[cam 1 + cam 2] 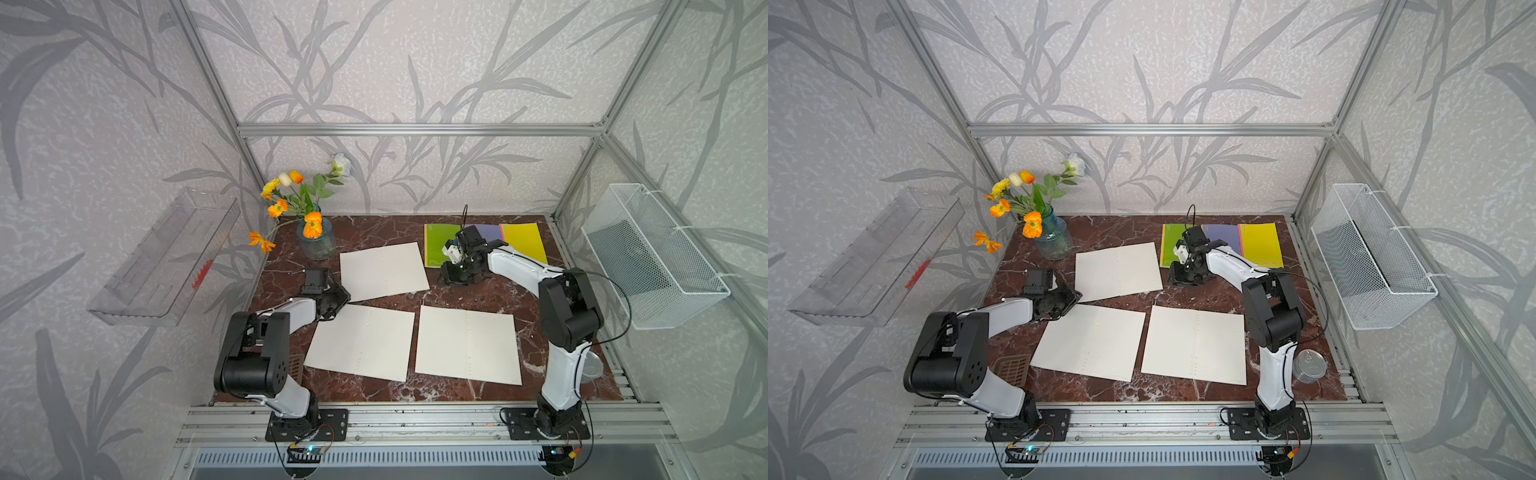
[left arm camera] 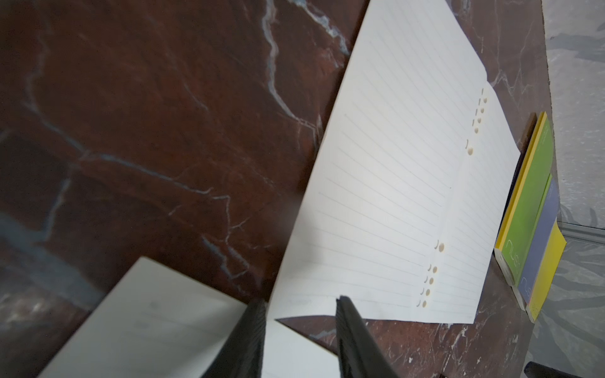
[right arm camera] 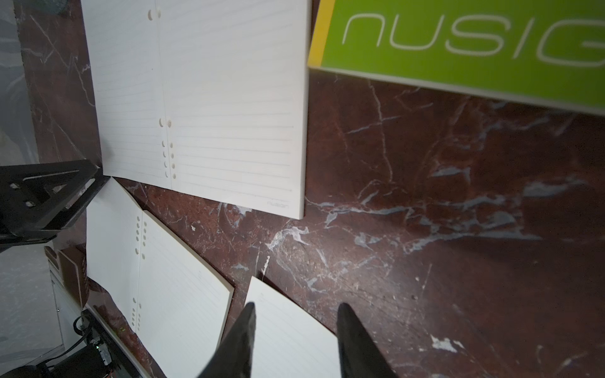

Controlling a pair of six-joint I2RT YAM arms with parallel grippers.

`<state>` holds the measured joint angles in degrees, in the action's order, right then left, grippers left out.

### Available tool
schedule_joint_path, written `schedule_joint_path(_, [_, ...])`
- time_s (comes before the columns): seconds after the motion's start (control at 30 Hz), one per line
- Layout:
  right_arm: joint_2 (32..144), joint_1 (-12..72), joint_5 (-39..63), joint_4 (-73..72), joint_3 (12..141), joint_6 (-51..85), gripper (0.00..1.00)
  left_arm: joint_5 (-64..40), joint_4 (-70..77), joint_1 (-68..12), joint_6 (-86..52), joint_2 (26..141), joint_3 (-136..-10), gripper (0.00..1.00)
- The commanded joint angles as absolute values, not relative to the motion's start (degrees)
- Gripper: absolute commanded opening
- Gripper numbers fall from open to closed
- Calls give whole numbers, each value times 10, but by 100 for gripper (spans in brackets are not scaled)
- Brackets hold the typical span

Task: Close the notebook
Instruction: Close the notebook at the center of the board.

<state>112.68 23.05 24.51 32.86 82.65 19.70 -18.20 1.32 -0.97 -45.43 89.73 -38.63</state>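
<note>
Left hand (image 2: 300,302) jaws apart, straddling the nearest corner of the far open notebook (image 1: 384,271), which lies flat on bench (image 1: 353,388). Second notebook (image 1: 359,343), also open, sits just beside that corner. Risk: pinch catches both, or one sheet, and creases it. Right hand (image 3: 296,307) open, empty.

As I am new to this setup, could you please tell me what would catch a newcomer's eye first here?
Three open notebooks glare white against the dark red marble table: the far notebook, the near left notebook and the near right notebook. The vase of orange flowers stands at the far left corner, and the left tool straddles the far notebook's near corner.
</note>
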Motion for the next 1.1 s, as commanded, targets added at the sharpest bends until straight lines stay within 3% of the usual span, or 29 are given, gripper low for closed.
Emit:
schedule_joint_path(0.0, [1139,234,243,339,825,197,42,-187,9,-7,-447,887,-385,34])
schedule_joint_path(0.4, [1137,236,245,337,824,198,41,-188,0,-7,-442,869,-388,24])
schedule_joint_path(0.73, [1136,237,247,335,824,198,41,-189,-15,-6,-434,852,-393,9])
schedule_joint_path(1.07, [1130,238,246,333,818,198,41,-191,-34,-6,-422,833,-398,4])
